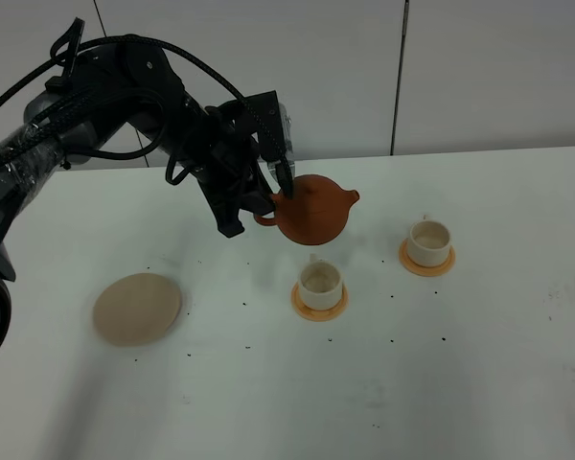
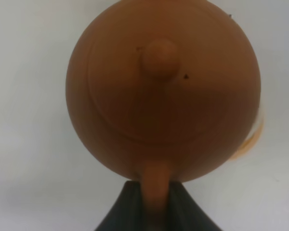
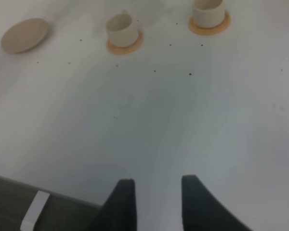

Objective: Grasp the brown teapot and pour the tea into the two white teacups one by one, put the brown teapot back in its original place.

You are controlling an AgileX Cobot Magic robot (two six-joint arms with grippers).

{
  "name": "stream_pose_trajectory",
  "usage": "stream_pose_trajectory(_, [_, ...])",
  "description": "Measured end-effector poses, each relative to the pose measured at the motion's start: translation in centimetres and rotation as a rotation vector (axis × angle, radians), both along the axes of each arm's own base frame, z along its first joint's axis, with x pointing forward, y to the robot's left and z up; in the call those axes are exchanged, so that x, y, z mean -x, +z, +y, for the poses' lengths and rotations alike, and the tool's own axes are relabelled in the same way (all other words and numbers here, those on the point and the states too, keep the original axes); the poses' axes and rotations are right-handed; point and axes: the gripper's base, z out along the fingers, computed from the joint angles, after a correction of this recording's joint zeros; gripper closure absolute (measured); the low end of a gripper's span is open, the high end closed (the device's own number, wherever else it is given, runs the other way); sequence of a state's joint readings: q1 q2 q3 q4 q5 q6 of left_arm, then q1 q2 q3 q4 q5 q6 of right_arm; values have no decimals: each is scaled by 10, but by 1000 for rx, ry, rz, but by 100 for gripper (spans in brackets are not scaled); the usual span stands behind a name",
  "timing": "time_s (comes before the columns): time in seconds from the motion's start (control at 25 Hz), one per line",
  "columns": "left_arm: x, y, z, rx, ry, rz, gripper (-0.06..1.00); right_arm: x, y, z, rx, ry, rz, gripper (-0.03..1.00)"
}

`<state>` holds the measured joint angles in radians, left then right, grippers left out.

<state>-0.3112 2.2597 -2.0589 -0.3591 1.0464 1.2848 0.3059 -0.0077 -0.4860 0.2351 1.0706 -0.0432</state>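
My left claw (image 1: 276,194) grips the teapot (image 1: 316,211) by its handle, mid-frame, just above the left cup (image 1: 320,280); my right claw (image 3: 156,190) is released, empty.

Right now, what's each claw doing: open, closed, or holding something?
Left claw: closed on the handle of the brown teapot, held above the table.
Right claw: open, holding nothing.

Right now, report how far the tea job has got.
Done: the brown teapot is off its beige saucer, which lies bare. In hand: the left gripper holds it by the handle in the air by the nearer teacup. Left: pouring into that cup and the farther teacup (fill unclear), then setting the pot back.
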Motion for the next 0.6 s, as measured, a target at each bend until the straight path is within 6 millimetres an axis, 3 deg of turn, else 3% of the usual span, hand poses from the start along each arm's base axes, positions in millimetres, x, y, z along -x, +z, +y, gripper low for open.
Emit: stream_pose_trajectory(0.6, [3, -2, -6, -79, -16, -21, 77, 0, 0, 0, 0, 0, 0, 74])
